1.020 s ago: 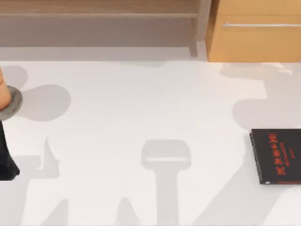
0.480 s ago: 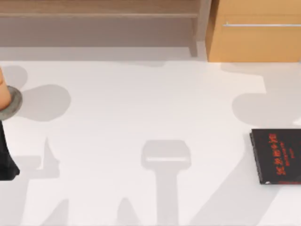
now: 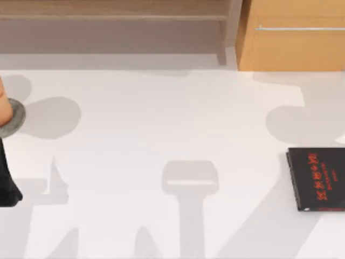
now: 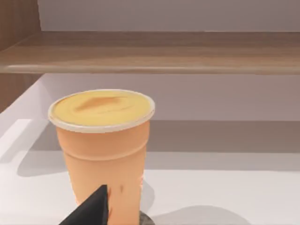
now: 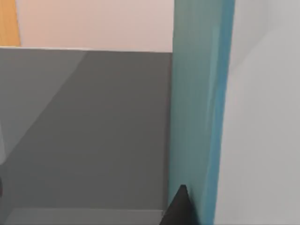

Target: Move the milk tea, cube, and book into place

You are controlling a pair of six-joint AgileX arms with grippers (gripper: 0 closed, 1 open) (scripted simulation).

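Sitting at the far left edge of the table [image 3: 161, 124], the milk tea [image 4: 103, 150] (a peach-orange cup with a creamy yellow top) stands upright on a flat grey disc [image 3: 13, 116], in front of a low wooden shelf [image 4: 154, 51]. One dark fingertip of the left gripper [image 4: 91, 211] pokes up right beside the cup's lower wall, though whether it's actually clamping the cup I can't tell. Over in the right wrist view, the teal-blue book [image 5: 199, 108] stands on edge, with a dark right gripper [image 5: 180, 206] fingertip against its cover; grip state is unclear there too. A thin black book with red lettering [image 3: 318, 178] lies flat near the table's right edge, below an orange-wood cabinet [image 3: 294, 35].
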